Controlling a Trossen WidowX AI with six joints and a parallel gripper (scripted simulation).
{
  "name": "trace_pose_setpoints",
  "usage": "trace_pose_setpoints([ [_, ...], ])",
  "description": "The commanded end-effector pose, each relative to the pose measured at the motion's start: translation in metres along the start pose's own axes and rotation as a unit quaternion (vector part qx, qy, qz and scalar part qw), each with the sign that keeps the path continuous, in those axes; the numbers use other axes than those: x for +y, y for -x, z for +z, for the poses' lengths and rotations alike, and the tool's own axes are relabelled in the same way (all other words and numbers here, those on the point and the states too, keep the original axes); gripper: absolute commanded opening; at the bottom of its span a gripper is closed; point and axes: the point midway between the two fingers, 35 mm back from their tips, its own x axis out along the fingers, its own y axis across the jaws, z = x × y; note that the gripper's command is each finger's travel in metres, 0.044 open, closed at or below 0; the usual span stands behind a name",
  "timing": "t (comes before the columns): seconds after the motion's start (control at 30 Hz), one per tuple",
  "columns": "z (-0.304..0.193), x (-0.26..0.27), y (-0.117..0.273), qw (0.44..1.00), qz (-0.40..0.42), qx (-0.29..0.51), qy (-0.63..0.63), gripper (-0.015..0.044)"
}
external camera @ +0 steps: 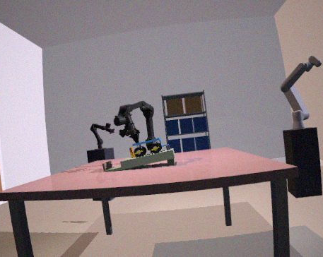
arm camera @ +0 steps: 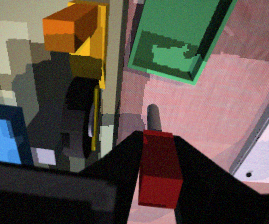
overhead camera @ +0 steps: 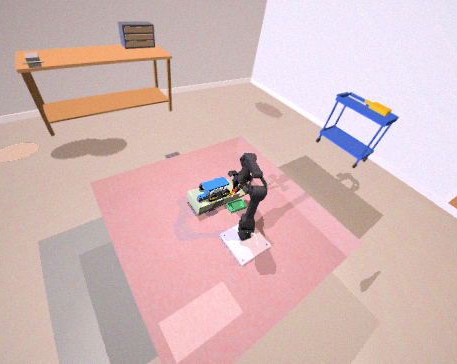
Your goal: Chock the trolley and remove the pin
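My gripper (overhead camera: 235, 189) (external camera: 137, 140) (arm camera: 155, 141) is shut on the stop pin (arm camera: 160, 192), its red head between the fingers and its grey shaft sticking out. It hangs beside the ramp, short of the green tray (overhead camera: 236, 205) (arm camera: 181, 15) in the wrist view. The blue trolley (overhead camera: 214, 183) (external camera: 146, 142) (arm camera: 5, 140) stands on the pale green ramp (overhead camera: 198, 206) (external camera: 145, 161). The yellow chock with its orange handle (external camera: 131, 152) (arm camera: 71, 30) sits at the downhill side of the trolley's lower wheel, seemingly against it; its black base is shadowed and exact contact is unclear.
The tray lies beside the ramp, between it and the arm's white base plate (overhead camera: 236, 252) (arm camera: 266, 165). The ramp's low end has an upright end stop (external camera: 107, 164). A workbench, a blue cart, a shelf and other arms stand away from the pink table.
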Motion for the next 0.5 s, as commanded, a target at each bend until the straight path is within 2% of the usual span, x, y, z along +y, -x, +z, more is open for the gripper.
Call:
trace_pose_setpoints([
  [0.0,0.0178,-0.0006,0.0023,1.0,-0.001,-0.001,0.001,0.0],
  [0.23,0.0253,-0.0011,0.0032,1.0,-0.001,-0.002,-0.001,0.0],
  [0.47,0.0241,-0.0017,0.0029,0.995,0.007,-0.018,-0.094,0.0],
])
